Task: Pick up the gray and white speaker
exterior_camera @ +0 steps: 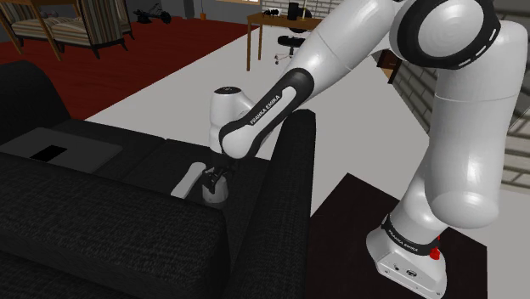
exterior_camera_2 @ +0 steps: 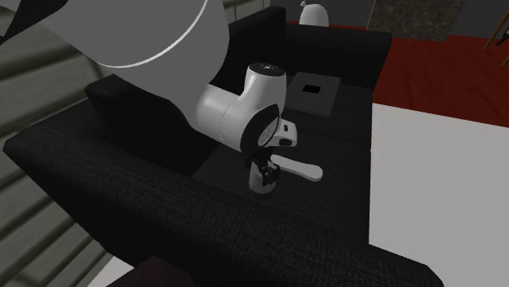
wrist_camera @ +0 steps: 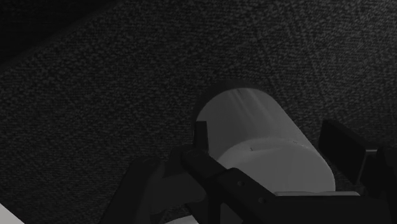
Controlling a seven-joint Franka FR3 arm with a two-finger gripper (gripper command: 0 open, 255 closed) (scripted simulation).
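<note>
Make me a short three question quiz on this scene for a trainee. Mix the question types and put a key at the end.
1. Multiple choice: the speaker rests on A) a wooden table, B) the black sofa's seat, C) the floor.
2. True or false: the end effector hangs far above the speaker.
3. Short answer: what lies on the seat right beside the speaker?
Key: 1 is B. 2 is false, because it is down at the speaker. 3 is a flat white oblong object.
</note>
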